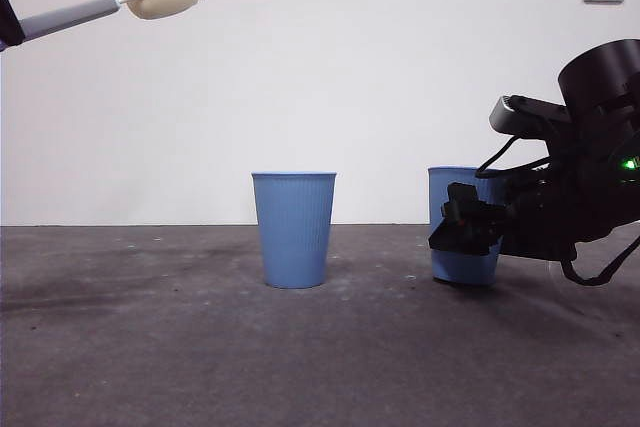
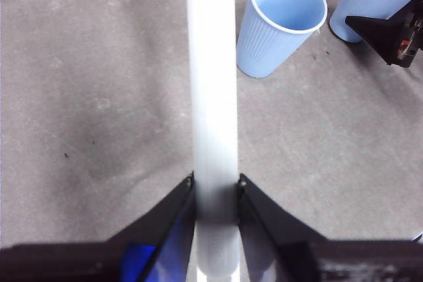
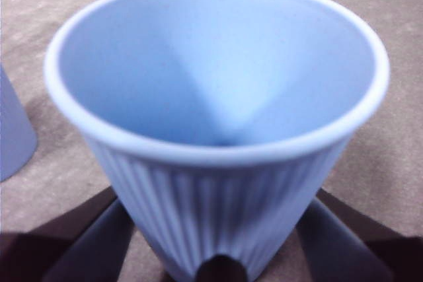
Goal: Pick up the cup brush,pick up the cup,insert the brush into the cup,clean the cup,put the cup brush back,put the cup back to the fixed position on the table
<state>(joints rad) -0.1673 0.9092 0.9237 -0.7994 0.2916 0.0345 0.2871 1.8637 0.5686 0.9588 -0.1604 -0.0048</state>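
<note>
Cup brush (image 1: 110,2) aloft, cup (image 3: 218,143) bracketed.
Your left tool (image 2: 215,186) clamps the handle; your right tool (image 1: 462,229) straddles the cup on the worktop (image 1: 200,347), grip unclear, ready for lifting.

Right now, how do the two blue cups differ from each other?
The middle cup stands free with no hand near it, while the right hand has its jaws on either side of the right cup, which is partly hidden behind that hand. Both are upright, ribbed, empty and still on the table.
</note>
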